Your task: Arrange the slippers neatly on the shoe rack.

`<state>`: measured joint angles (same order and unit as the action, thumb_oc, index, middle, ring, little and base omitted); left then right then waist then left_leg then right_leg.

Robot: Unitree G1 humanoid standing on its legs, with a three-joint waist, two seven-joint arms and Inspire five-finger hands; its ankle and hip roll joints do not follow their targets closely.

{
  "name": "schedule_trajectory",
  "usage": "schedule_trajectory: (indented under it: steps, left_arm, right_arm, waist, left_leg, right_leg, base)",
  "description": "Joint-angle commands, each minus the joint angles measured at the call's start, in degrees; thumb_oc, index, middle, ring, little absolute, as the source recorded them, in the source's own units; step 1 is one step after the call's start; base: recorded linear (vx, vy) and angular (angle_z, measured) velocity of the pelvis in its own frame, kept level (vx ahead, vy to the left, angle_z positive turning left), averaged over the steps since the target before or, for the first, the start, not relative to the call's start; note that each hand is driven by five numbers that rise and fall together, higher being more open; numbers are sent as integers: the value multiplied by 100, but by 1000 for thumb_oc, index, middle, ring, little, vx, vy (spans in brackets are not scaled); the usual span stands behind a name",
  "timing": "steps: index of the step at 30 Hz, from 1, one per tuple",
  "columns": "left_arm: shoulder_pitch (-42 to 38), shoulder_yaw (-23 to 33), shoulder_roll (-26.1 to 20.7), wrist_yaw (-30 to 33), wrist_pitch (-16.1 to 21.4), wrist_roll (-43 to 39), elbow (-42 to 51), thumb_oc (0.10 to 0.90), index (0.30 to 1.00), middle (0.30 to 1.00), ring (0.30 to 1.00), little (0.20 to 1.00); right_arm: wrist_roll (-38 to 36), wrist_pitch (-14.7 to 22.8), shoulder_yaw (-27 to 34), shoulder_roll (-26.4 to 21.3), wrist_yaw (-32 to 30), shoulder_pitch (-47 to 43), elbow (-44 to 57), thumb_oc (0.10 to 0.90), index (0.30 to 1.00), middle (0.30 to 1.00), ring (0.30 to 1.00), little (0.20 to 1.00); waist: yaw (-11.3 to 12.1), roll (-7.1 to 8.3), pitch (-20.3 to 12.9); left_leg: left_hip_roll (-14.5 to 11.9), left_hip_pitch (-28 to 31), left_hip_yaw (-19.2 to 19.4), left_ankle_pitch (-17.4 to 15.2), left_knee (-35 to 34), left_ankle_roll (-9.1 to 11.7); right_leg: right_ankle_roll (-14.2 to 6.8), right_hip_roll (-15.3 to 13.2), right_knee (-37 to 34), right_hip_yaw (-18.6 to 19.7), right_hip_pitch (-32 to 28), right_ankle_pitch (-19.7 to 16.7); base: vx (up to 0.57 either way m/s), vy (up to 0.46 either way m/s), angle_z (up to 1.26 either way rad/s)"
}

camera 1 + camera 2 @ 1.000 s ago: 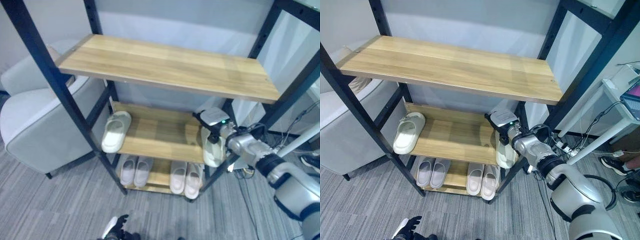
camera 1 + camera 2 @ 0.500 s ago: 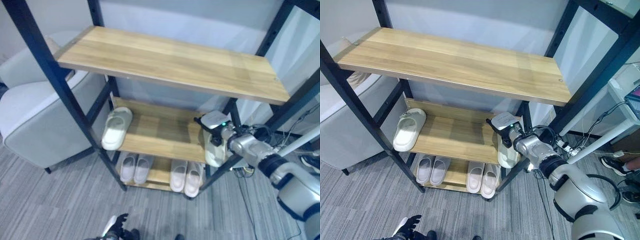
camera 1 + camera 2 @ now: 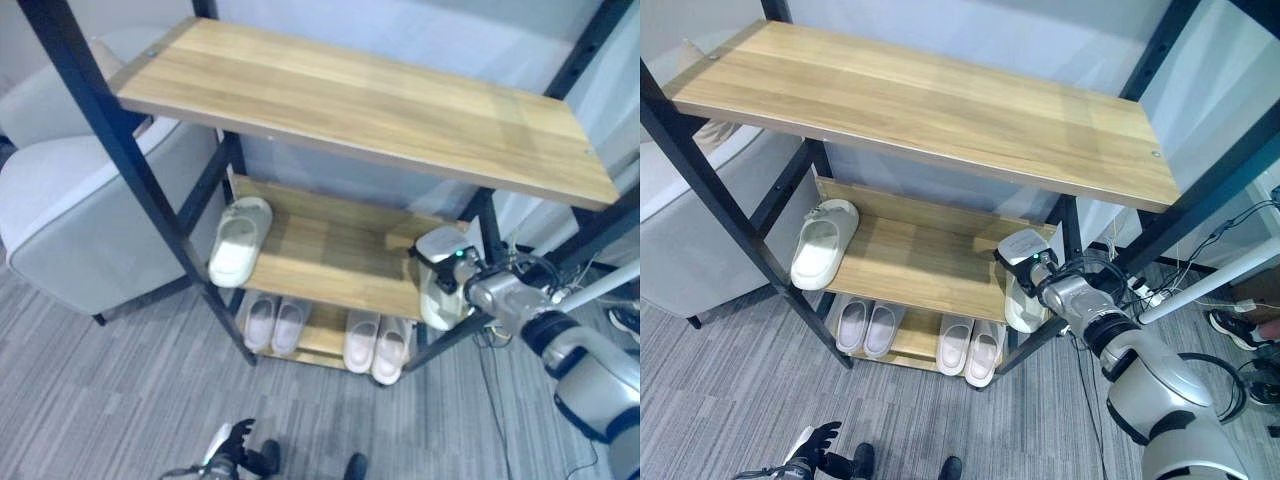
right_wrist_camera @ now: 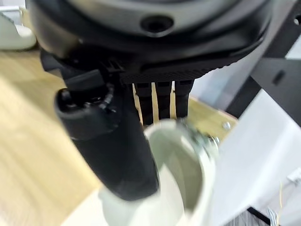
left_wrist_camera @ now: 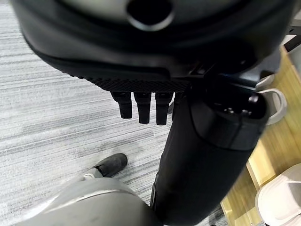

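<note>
So the right hand (image 3: 1025,262) is at the right end of the shoe rack's (image 3: 340,270) middle shelf, thumb and fingers (image 4: 162,101) starting to close around the rim of a pale slipper (image 4: 176,181) that sits right at that end. Its mate, the other slipper (image 3: 238,241), lies at the shelf's left end. 2 more pairs (image 3: 325,335) sit on the rack's bottom shelf. The left hand (image 5: 146,99) hangs over the carpet, fingers spread, holding nothing.
</note>
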<state>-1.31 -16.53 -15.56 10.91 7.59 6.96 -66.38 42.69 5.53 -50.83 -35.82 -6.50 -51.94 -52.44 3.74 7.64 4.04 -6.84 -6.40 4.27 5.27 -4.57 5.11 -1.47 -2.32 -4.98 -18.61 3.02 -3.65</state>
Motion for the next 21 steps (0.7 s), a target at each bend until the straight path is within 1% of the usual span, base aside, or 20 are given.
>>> schedule_trajectory:
  steps: [1,5,12,14,15,20,21]
  left_arm:
    - [-171,-348,200,-16,149,-152,-203,800,900,900,900,900]
    - [-210,-343,191,12,153,-176,-201,800,900,900,900,900]
    - [-204,-304,225,79,176,-167,-175,800,900,900,900,900]
    - [-203,-304,223,79,175,-167,-174,800,900,900,900,900]
    - [-201,-313,227,95,186,-161,-143,800,900,900,900,900]
    - [-192,-315,218,115,211,-130,-127,800,900,900,900,900]
    - [-175,-314,210,130,218,-119,-138,800,900,900,900,900]
  right_arm:
    - [-60,-166,117,-289,12,-481,-233,400,300,300,300,300]
    - [-140,-150,147,-235,-13,-520,-109,400,300,300,300,300]
    - [-228,3,277,-94,-175,-684,888,400,300,300,300,300]
    - [-228,1,281,-97,-170,-681,897,400,300,300,300,300]
    - [-247,33,329,-53,-229,-701,1129,400,300,300,300,300]
    - [-287,99,430,34,-342,-770,1491,400,300,300,300,300]
    - [-316,128,456,116,-383,-833,1613,400,300,300,300,300]
  waist:
    - [189,147,2]
    - [206,163,-1]
    - [199,188,-26]
    - [202,190,-23]
    - [212,190,-15]
    - [258,190,-2]
    - [285,190,5]
  left_leg:
    - [61,118,91,-551,-43,18]
    - [70,95,71,-548,-43,20]
    - [87,203,86,-610,-43,-6]
    - [87,207,88,-611,-43,-6]
    - [86,211,96,-610,-43,-8]
    - [83,216,82,-616,-43,-13]
    - [83,209,73,-616,-43,-13]
  right_leg:
    - [-813,-610,-1,126,-196,353]
    - [-813,-631,-2,95,-184,341]
    - [-800,-646,6,134,-238,322]
    - [-801,-646,6,136,-241,322]
    - [-800,-651,6,138,-245,316]
    - [-795,-658,4,112,-255,314]
    - [-794,-662,5,102,-255,313]
  base:
    - [3,-11,7]
    - [5,0,5]
    - [1,1,0]
    - [0,0,0]
    - [0,0,0]
    - [0,0,0]
    - [0,0,0]
